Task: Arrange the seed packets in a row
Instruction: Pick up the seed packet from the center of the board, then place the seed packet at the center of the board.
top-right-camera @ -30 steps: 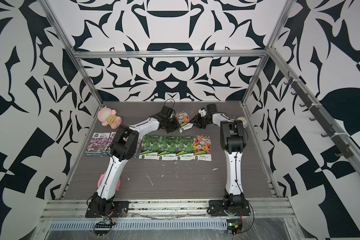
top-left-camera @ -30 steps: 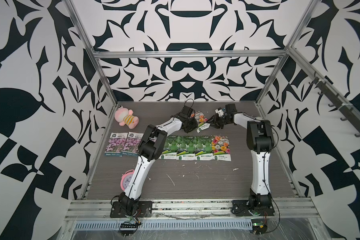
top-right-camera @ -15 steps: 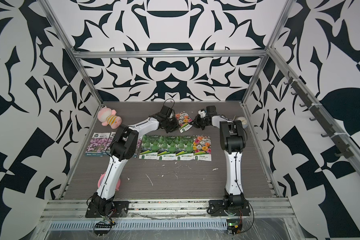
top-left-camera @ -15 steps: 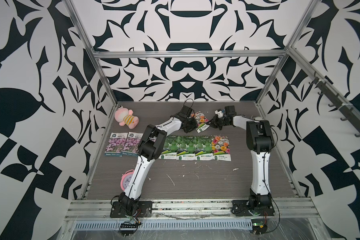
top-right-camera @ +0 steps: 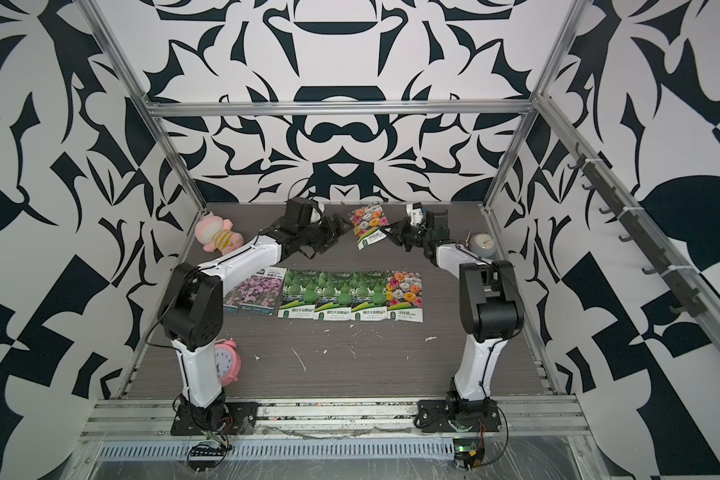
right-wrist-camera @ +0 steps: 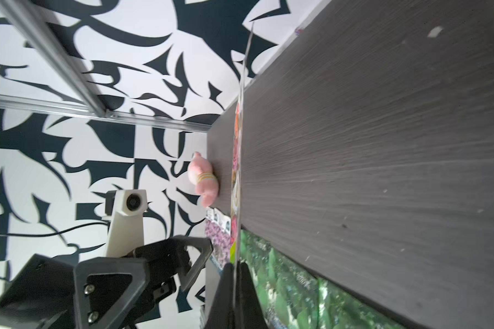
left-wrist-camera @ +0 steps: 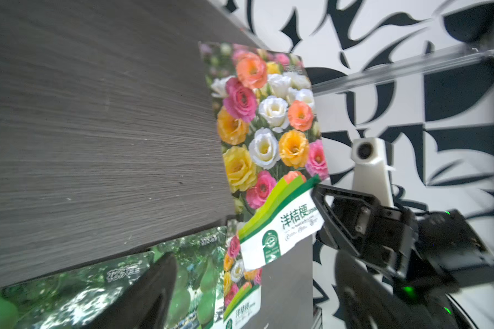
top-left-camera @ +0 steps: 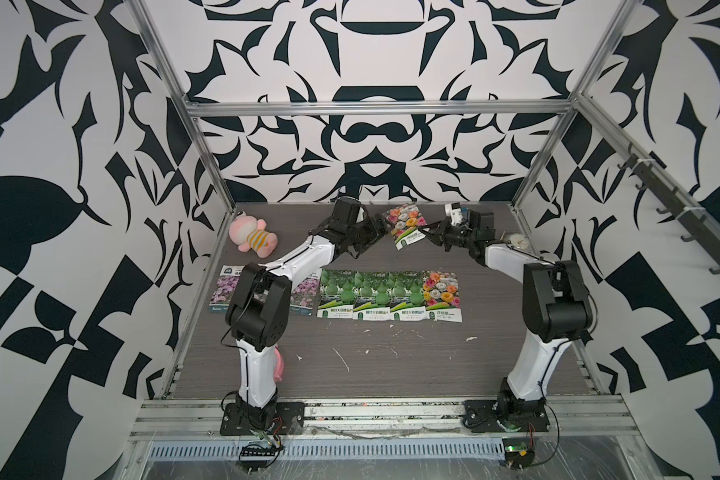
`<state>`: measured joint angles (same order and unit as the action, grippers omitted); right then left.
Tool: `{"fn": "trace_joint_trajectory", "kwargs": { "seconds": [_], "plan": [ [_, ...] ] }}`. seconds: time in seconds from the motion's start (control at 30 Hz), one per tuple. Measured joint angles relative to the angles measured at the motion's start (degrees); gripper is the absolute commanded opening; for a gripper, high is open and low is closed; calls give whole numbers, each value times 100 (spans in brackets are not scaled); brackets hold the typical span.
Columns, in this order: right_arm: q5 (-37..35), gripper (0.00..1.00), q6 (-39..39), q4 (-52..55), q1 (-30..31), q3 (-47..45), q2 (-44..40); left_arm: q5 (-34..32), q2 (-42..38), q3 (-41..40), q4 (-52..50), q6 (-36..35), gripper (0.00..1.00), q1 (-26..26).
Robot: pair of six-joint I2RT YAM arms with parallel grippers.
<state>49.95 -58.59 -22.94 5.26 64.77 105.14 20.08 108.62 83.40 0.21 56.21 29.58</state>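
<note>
Seed packets point(top-left-camera: 371, 297) lie edge to edge in a row across the middle of the table point(top-left-camera: 391, 374). The purple-flower ones are partly hidden under the left arm point(top-left-camera: 304, 259), followed by three gourd ones and one blooms packet point(top-left-camera: 441, 295). Behind the row, a second blooms packet point(top-left-camera: 404, 222) hangs tilted above the table, its label corner pinched in the closed right gripper point(top-left-camera: 427, 235). The left gripper point(top-left-camera: 381, 228) stands wide open just beside that packet's opposite edge; whether it touches cannot be told.
</note>
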Motion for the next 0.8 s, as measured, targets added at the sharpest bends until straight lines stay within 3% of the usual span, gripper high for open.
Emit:
{"fn": "trace_joint_trajectory", "kwargs": {
  "seconds": [0.2,0.3,0.37,0.53,0.8],
  "plan": [
    [74,0,-935,-850,0,-1377,-1021,413,-122,-667,1307,925,87,11],
    [50,0,-1207,-911,0,-1672,-1467,507,-15,-793,1799,1370,86,68],
    [33,0,-1307,-907,0,-1707,-1727,542,74,-804,2050,1589,80,125],
    [20,0,-1440,-949,-2,-1707,-2116,682,302,-758,2542,1993,48,256],
    [-59,0,-1484,-796,-72,-1707,-2122,721,332,-767,2999,2227,19,350]
  ]
}}
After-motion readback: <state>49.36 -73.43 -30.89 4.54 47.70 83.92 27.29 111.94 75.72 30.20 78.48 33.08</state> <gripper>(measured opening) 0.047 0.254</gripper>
